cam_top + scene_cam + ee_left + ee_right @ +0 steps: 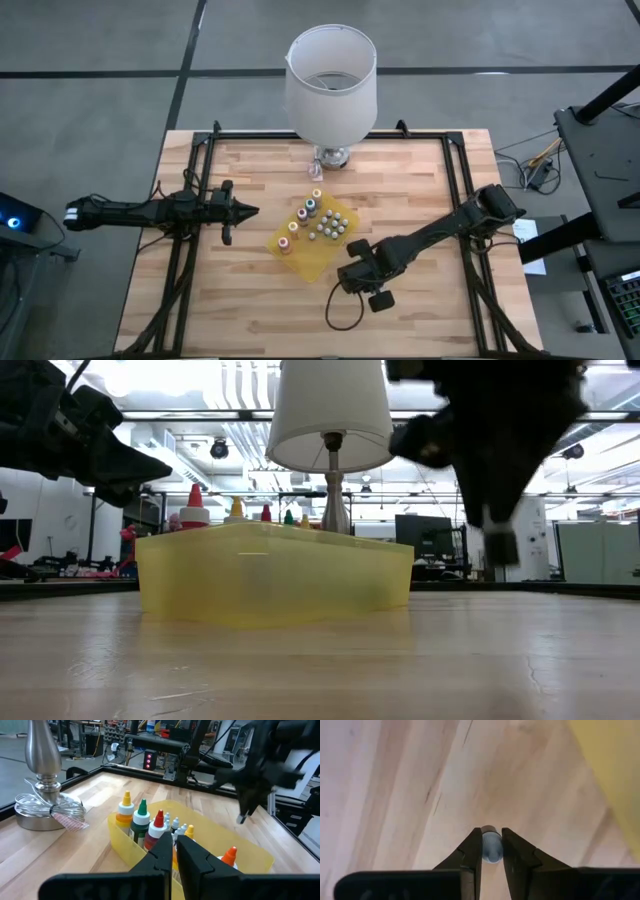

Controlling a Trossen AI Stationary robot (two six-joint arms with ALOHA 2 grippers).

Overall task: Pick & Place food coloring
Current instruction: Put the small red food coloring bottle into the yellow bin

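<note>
light: bright, even, overhead | glare: ceiling lights (130,380), low view | blur: right arm (265,765), left wrist view

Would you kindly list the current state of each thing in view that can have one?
Right pincer: shut on a small bluish bottle, above bare table, beside the tray.
Left pincer: shut, empty, hovering left of the tray.
Yellow tray: on the table, holding upright bottles.
Lamp: upright at the table's far edge.

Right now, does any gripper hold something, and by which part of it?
The right gripper holds a small pale blue bottle by its sides, between the fingertips, above the wooden table. Which end is gripped cannot be told. The left gripper is shut on nothing.
</note>
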